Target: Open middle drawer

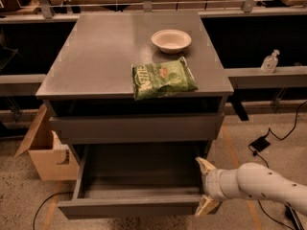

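Note:
The middle drawer (136, 178) is the wide dark-grey one under the top front (136, 127). It stands pulled well out, showing its shallow grey box interior, which is bare. Its plain front panel (127, 208) is near the bottom of the view. My gripper (205, 186) is on the white arm coming in from the lower right. It sits at the drawer's right front corner with its fingers (205, 165) spread, one above the other, holding nothing. The lowest drawer is hidden below the open one.
A green chip bag (162, 78) and a white bowl (171, 40) lie on the cabinet top (96, 56). A cardboard box (45, 152) stands on the floor at left. A sanitizer bottle (270, 62) is on the right ledge, with cables and a black adapter (261, 143) below.

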`<state>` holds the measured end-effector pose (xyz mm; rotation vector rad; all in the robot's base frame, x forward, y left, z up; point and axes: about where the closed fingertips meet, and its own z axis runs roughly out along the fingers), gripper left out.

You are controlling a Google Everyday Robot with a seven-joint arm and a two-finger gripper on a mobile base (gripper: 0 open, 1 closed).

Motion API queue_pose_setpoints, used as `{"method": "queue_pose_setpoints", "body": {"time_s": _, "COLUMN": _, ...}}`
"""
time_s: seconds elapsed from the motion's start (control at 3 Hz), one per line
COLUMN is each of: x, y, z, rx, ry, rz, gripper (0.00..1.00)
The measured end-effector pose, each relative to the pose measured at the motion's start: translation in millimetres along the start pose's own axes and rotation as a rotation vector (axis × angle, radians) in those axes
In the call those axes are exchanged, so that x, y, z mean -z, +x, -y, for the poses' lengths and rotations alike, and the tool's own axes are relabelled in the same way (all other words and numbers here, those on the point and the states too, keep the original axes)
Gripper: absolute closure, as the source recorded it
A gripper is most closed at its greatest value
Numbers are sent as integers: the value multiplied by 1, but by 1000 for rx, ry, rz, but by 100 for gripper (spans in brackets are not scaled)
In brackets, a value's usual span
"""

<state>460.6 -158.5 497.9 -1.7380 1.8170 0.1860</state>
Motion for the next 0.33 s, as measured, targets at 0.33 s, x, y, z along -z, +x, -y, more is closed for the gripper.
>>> {"method": "queue_pose_setpoints", "body": {"time_s": 0.33, "x": 39, "y": 16, "z": 15, "rx": -40, "ry": 36, "rz": -16, "gripper": 0}}
